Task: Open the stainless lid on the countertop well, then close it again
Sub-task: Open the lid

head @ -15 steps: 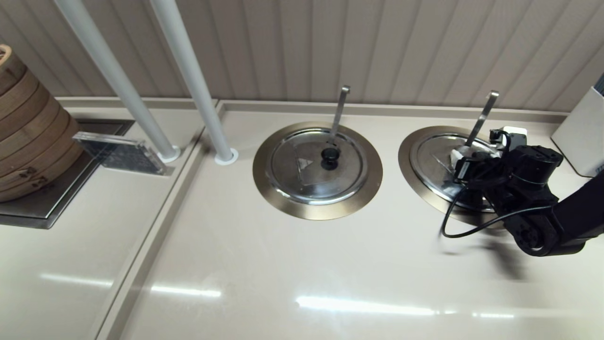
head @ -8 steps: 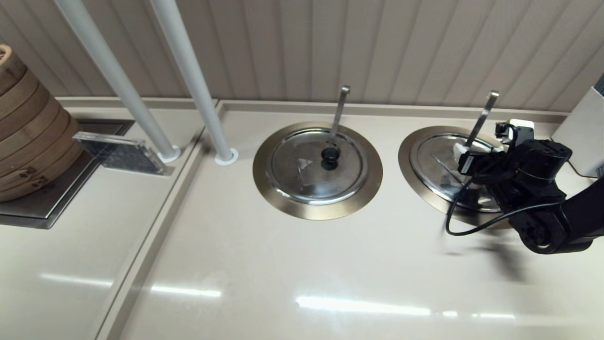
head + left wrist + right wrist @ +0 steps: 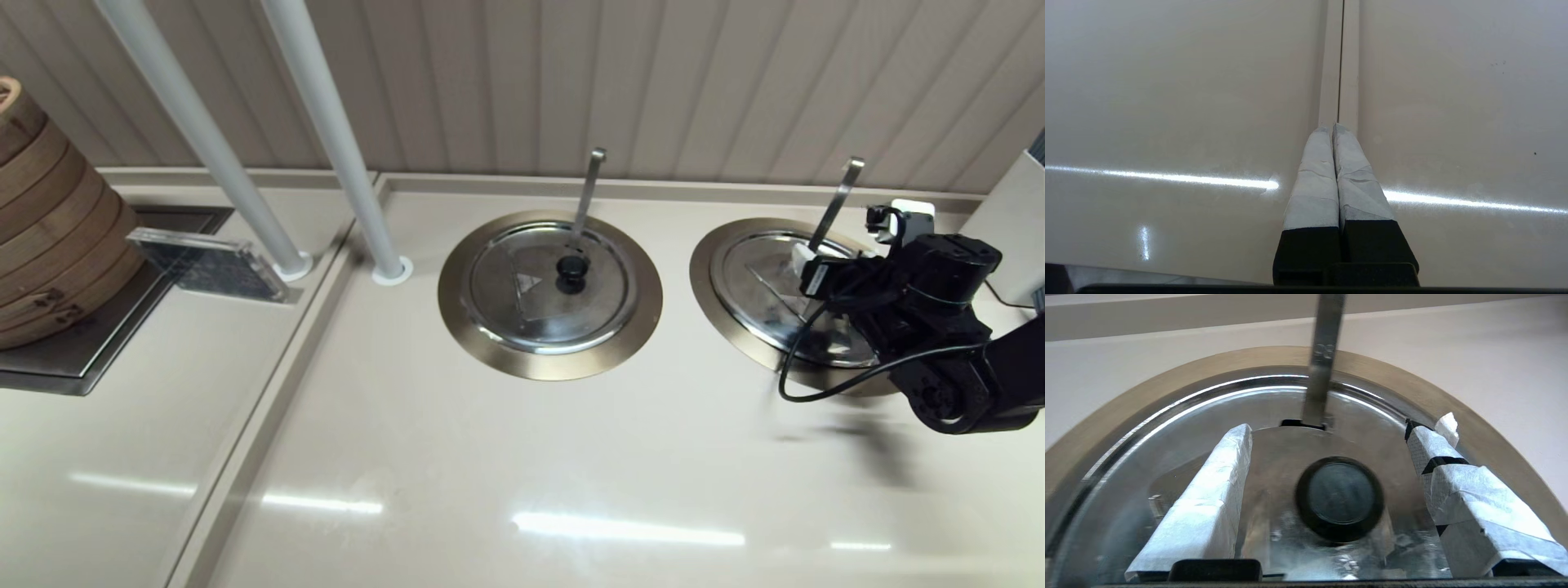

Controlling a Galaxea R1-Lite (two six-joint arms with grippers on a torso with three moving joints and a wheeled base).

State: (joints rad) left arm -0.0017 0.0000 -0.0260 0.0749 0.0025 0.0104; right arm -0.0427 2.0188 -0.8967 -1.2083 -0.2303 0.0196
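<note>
The stainless lid (image 3: 755,282) lies flat in the countertop well, whose bronze-grey ring (image 3: 704,286) shows around it; the well's dark inside is hidden. My right gripper (image 3: 857,237) hovers open just over the lid and hides its knob in the head view. In the right wrist view the black knob (image 3: 1339,498) sits between the taped fingers (image 3: 1208,498), untouched, on the lid (image 3: 1274,408) inside the ring (image 3: 1167,384). The right gripper (image 3: 1333,430) grips nothing. My left gripper (image 3: 1333,127) is parked shut over bare counter, outside the head view.
A ladle handle (image 3: 837,200) rises through a slot in the task lid, just behind the knob. A like lid with a triangle sticker (image 3: 531,286) sits to the left with its own handle (image 3: 588,188). White posts (image 3: 326,122), bamboo steamers (image 3: 49,220) and a white container (image 3: 1012,237) flank the counter.
My right gripper has risen a little over the lid. The lid has not moved.
</note>
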